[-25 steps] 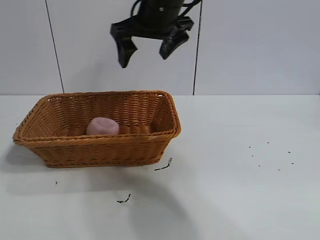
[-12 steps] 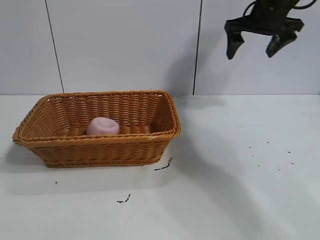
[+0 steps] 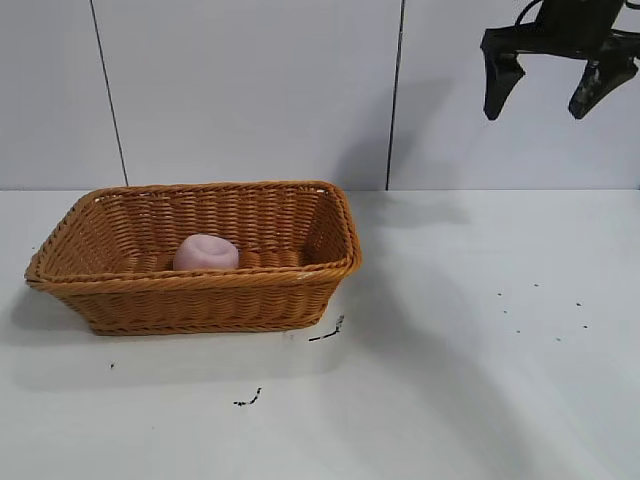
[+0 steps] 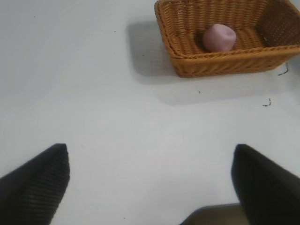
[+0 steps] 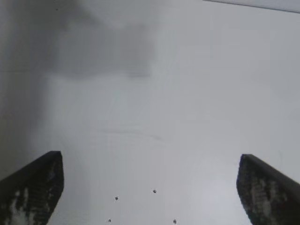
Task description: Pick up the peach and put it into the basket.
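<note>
The pale pink peach (image 3: 205, 253) lies inside the orange-brown wicker basket (image 3: 300, 285) on the left of the white table. Both also show far off in the left wrist view, the peach (image 4: 219, 37) resting in the basket (image 4: 211, 65). My right gripper (image 3: 546, 98) hangs open and empty high at the upper right, far from the basket. In the right wrist view its gripper (image 5: 150, 161) is wide open over bare table. My left gripper (image 4: 150, 152) is wide open and empty above bare table, away from the basket; it does not show in the exterior view.
Small dark specks and bits of debris (image 3: 327, 331) lie on the table in front of the basket and at the right (image 3: 540, 310). A grey panelled wall stands behind.
My right gripper, open and empty, has swung from above the basket to the upper right. The peach has stayed in the basket.
</note>
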`<state>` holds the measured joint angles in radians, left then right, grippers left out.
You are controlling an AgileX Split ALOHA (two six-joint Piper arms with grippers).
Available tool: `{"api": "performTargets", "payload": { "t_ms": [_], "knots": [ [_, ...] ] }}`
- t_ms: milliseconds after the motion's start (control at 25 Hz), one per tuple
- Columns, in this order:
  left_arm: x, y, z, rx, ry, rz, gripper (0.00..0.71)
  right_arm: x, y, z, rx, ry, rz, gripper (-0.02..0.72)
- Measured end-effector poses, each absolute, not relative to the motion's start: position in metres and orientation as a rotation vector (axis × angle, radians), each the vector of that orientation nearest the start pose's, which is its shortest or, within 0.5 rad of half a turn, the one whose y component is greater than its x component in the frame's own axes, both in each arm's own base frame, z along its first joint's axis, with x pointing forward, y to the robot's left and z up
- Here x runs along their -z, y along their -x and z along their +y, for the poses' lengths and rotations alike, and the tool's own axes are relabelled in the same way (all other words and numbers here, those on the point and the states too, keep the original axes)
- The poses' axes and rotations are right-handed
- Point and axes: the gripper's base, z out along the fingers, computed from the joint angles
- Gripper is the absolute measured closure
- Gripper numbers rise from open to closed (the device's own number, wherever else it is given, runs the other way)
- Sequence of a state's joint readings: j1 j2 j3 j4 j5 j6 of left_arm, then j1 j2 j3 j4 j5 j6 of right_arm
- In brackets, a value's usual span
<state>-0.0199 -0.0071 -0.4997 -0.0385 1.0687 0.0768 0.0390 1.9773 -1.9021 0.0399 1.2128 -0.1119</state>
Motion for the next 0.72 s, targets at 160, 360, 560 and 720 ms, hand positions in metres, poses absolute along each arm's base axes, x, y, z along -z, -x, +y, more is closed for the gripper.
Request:
{"api": "performTargets", "payload": {
  "t_ms": [160, 360, 560, 720],
  "knots": [
    [-0.277, 0.006, -0.003, 0.011, -0.101, 2.042, 0.018, -0.323, -0.376, 0.018, -0.038, 0.201, 2.793, 0.014],
    [-0.277, 0.006, -0.003, 0.011, -0.101, 2.042, 0.018, -0.329, -0.292, 0.015, -0.040, 0.206, 2.831, 0.014],
    [-0.277, 0.006, -0.003, 0.011, -0.101, 2.042, 0.018, -0.311, -0.198, 0.011, -0.041, 0.210, 2.857, 0.014],
    [-0.277, 0.006, -0.003, 0.011, -0.101, 2.042, 0.018, -0.293, -0.137, 0.009, -0.033, 0.200, 2.738, 0.014]
  ]
}}
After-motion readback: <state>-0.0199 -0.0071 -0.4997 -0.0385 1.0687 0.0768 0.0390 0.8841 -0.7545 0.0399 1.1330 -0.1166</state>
